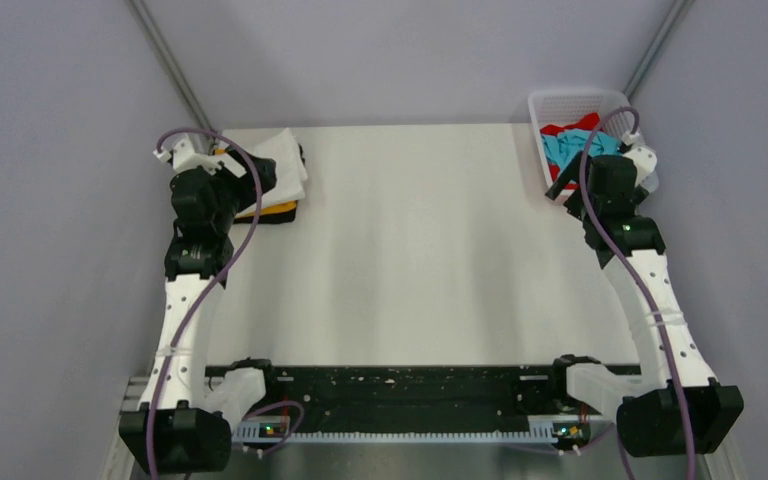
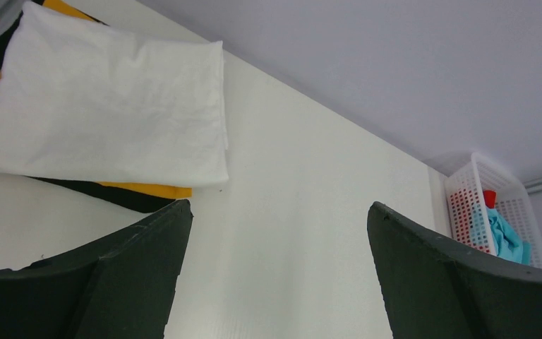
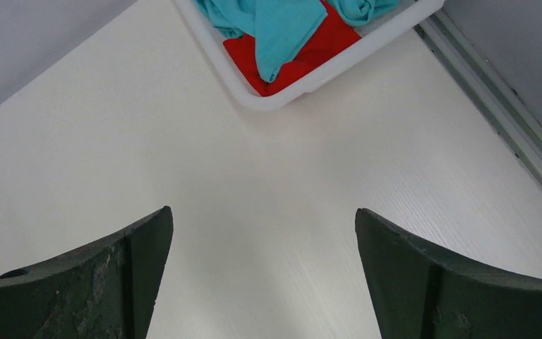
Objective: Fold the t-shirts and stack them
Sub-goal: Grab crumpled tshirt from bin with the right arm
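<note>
A folded white t-shirt [image 2: 106, 106] lies on top of a folded yellow-orange t-shirt [image 2: 148, 189] and a black t-shirt [image 2: 123, 200] at the table's far left; the stack also shows in the top view [image 1: 282, 165]. A turquoise-blue t-shirt [image 3: 282, 25] and a red t-shirt [image 3: 310, 53] lie crumpled in the basket; both show in the top view, blue [image 1: 572, 148] and red [image 1: 570, 127]. My left gripper [image 2: 279, 212] is open and empty beside the stack. My right gripper [image 3: 262, 219] is open and empty over bare table just short of the basket.
The white mesh basket [image 1: 560, 100] stands at the table's far right corner; its rim shows in the right wrist view [image 3: 268, 99] and its wall in the left wrist view [image 2: 466, 191]. The white table [image 1: 420, 260] runs between both arms. Grey walls enclose it.
</note>
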You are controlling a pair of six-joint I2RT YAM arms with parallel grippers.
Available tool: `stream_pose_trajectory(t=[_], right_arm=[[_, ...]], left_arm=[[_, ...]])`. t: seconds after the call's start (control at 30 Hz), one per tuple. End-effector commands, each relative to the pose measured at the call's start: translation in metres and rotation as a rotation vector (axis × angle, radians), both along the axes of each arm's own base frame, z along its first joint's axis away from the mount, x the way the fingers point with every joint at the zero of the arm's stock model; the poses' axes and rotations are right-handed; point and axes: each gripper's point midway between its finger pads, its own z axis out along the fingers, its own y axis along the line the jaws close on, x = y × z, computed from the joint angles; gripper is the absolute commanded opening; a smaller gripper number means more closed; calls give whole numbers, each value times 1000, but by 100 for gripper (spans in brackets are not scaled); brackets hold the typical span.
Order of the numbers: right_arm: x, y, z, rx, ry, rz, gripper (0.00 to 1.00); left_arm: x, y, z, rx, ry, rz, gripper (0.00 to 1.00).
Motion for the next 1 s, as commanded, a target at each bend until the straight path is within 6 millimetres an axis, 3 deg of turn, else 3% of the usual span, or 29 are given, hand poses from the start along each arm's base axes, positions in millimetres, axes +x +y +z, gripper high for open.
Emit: stream_pose_trajectory(t=[0.0, 0.17, 0.4, 0.5, 0.6, 0.7, 0.83, 0.97], right_arm=[[25, -6, 32, -92, -105, 36, 99], [66, -11, 36, -164, -42, 109, 99], [137, -78, 23, -140, 46, 49, 99], [168, -111, 0, -73, 70, 28, 99], [195, -137, -29, -2, 108, 16, 92], [220, -155, -66, 25, 152, 11, 89], [245, -179, -106, -13, 204, -26, 84], [273, -184, -140, 36, 192, 33, 69]], left_arm=[[3, -8, 4, -24, 10, -45, 99], [9, -16, -23, -75, 53, -77, 99], [11, -47, -65, -129, 190, -250, 99], [8, -56, -76, -116, 210, -277, 99], [6, -60, -80, -104, 221, -268, 99], [8, -57, -80, -109, 224, -237, 99], [7, -71, -81, -120, 231, -252, 99], [4, -80, -88, -125, 251, -262, 99]])
